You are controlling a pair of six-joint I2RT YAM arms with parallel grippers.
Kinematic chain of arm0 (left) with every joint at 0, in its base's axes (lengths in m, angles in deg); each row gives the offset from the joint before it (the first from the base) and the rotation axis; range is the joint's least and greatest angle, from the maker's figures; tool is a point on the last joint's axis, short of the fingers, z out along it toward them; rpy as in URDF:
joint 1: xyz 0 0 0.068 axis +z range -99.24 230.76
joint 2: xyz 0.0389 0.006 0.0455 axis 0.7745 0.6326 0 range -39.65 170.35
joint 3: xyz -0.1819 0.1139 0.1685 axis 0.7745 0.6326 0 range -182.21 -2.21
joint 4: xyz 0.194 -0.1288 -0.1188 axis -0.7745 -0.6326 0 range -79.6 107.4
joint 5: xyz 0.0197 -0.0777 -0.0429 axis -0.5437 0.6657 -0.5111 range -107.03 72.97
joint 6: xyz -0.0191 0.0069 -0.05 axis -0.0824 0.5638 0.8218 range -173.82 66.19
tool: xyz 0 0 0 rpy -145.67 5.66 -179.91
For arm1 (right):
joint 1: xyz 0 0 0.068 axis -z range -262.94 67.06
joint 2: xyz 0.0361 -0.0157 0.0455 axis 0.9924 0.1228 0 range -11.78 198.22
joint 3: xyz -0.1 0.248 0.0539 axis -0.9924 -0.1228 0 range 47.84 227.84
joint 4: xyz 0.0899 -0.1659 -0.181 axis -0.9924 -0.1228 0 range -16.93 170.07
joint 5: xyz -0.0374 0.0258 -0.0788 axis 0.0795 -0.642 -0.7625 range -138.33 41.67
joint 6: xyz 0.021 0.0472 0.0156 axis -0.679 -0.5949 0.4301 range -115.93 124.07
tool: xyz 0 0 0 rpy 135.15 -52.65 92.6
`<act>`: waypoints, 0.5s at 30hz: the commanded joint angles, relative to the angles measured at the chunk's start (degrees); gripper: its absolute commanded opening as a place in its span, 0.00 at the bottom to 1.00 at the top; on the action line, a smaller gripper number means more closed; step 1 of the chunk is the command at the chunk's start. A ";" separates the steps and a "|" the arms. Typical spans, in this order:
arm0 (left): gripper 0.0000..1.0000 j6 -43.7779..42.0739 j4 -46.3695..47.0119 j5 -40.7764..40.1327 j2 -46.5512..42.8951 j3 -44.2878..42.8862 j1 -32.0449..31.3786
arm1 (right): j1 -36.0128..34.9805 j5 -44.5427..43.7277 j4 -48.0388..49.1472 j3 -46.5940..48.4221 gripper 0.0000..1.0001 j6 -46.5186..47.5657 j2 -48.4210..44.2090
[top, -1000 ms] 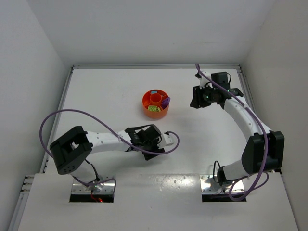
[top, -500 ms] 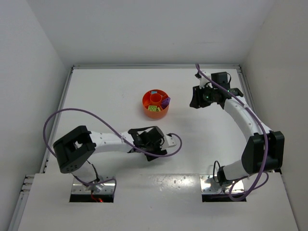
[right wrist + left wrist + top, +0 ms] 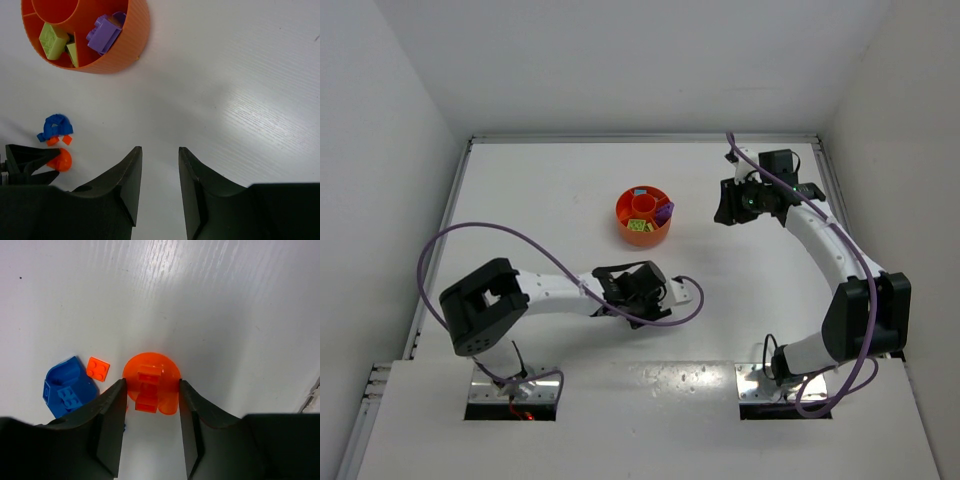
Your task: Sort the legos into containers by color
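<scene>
Closing on a round orange lego with the jaws of the left gripper, low on the white table, well apart from the orange tray. Just beside it, unsorted: a blue piece and a small orange plate. Already in separate wedges: a purple brick and a yellow-green brick. Probably the grasp step; next, lifting clear, carrying to the tray, releasing over a wedge free of other colours. Hovering off to the tray's right, jaws spread and empty: the right gripper.
</scene>
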 commanded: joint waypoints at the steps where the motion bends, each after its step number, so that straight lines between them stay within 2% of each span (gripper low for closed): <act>1: 0.33 -0.78 0.02 2.87 -1.13 -0.55 -0.57 | 0.19 1.05 1.26 0.14 0.36 -0.73 -1.89; 2: 0.29 -0.78 0.02 2.88 -1.75 -0.03 -0.57 | 0.19 1.05 1.26 0.14 0.36 -0.73 -1.89; 8: 0.28 -0.78 -2.17 6.30 -8.25 -0.10 -0.57 | 0.19 1.05 1.26 0.14 0.36 -0.73 -1.89; 10: 0.27 0.27 -4.19 9.88 -10.71 -2.04 1.09 | 0.19 1.57 1.26 0.67 0.36 -0.73 -1.89; 14: 0.25 0.89 -5.43 12.10 -12.57 -4.42 4.17 | 0.19 2.10 0.73 1.19 0.36 -0.73 -1.37; 15: 0.22 0.89 -5.43 12.11 -12.57 -5.29 4.78 | 0.19 2.10 0.73 1.19 0.36 -0.73 -1.37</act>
